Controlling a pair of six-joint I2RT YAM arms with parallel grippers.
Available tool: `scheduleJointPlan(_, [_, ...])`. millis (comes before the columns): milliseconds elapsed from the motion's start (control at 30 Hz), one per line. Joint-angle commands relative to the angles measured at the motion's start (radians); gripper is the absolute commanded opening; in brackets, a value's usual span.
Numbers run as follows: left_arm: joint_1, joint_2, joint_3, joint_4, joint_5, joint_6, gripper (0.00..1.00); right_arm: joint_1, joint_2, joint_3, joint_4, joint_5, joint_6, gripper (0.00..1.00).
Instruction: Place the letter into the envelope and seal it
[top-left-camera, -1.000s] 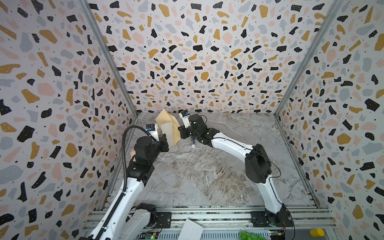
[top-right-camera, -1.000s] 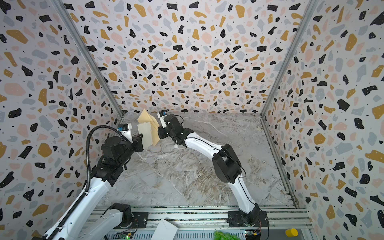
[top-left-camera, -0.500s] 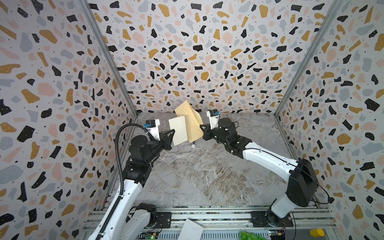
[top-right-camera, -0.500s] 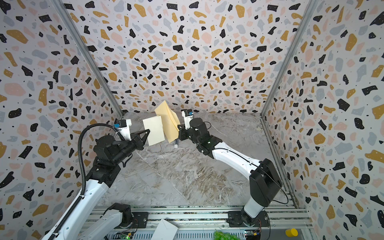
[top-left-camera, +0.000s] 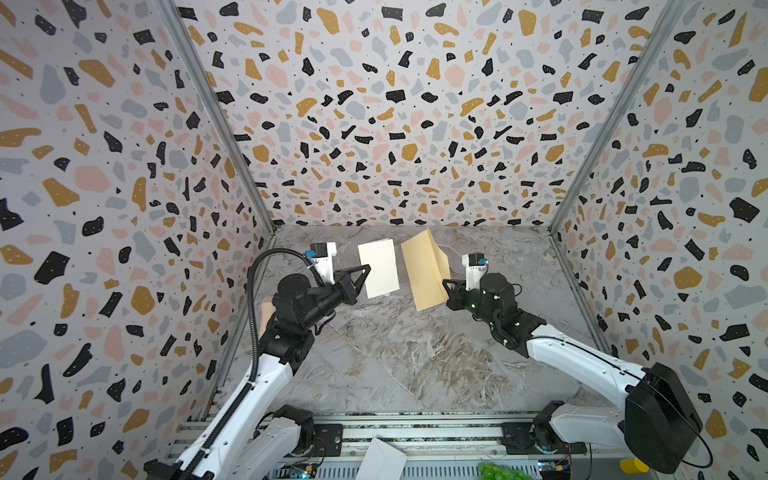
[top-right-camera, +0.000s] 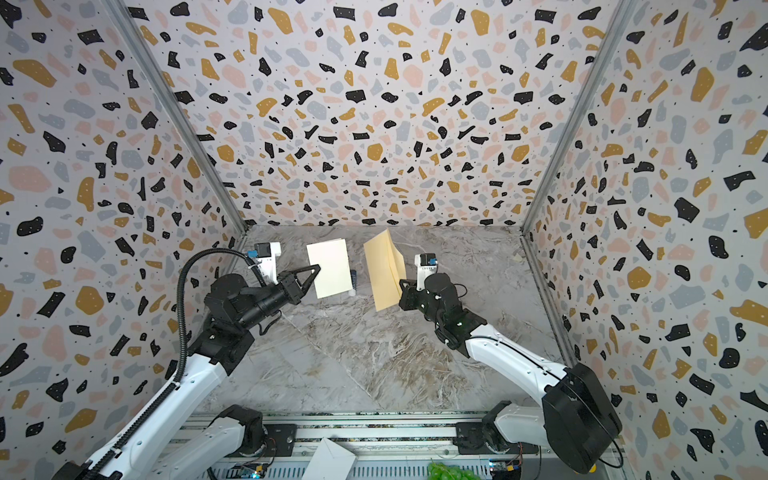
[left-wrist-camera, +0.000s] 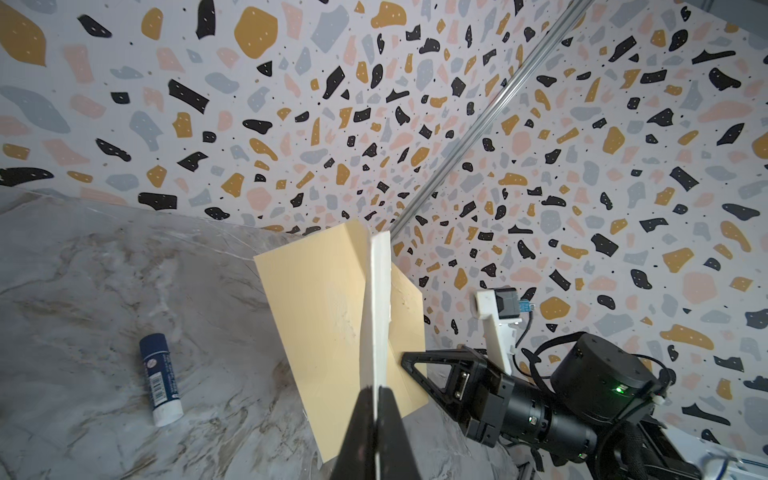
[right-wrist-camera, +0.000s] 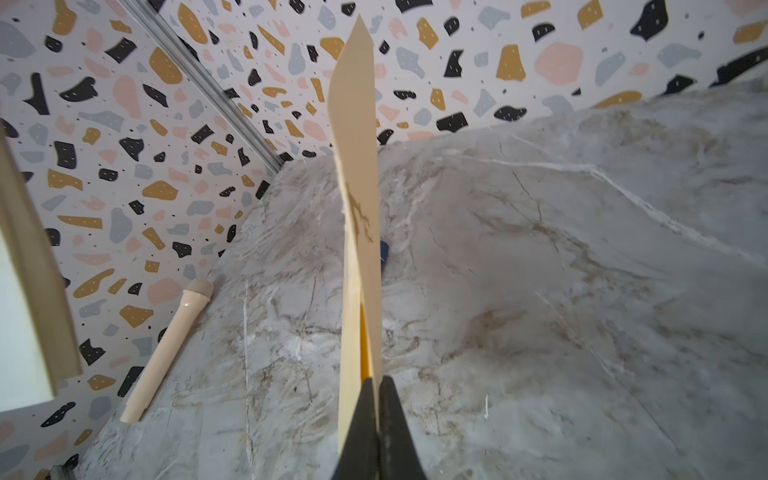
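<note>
Now separated, no longer overlapping: left gripper (top-left-camera: 366, 270) clamps the letter (top-left-camera: 379, 268); right gripper (top-left-camera: 445, 285) clamps the envelope (top-left-camera: 423, 270); open gap between their edges.

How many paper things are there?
3: the letter in the left gripper, the envelope in the right gripper, a white folded paper by the front rail.

**Both arms raised, jaws pinched shut**

The left arm (top-left-camera: 266, 376) reaches up and inward with its elbow bent and its wrist near level. The left gripper (top-left-camera: 367, 270) is clamped on one edge of the letter (top-left-camera: 379, 268). The right arm (top-left-camera: 582, 362) mirrors it, forearm angled toward the middle. The right gripper (top-left-camera: 444, 285) is closed tight on the envelope (top-left-camera: 423, 270).
</note>
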Motion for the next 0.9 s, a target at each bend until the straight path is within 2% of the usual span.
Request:
scheduleJointPlan(0, [-0.049,0.013,-0.023,0.073,-0.036,-0.019,0.00,-0.018,-0.058,-0.068,0.054,-0.009,0.071,0.00])
scheduleJointPlan(267, [-0.161,0.061,-0.051,0.126,-0.100,-0.056,0.00,-0.036,-0.050,-0.245,0.147,-0.019,0.172,0.00])
scheduleJointPlan(700, [-0.257,0.121,-0.079,0.210,-0.156,-0.104,0.00,-0.058,0.020,-0.359,0.208,0.017,0.266,0.00])
scheduleJointPlan(867, [-0.272,0.129,-0.081,0.218,-0.173,-0.106,0.00,-0.058,0.051,-0.365,0.201,0.023,0.277,0.08])
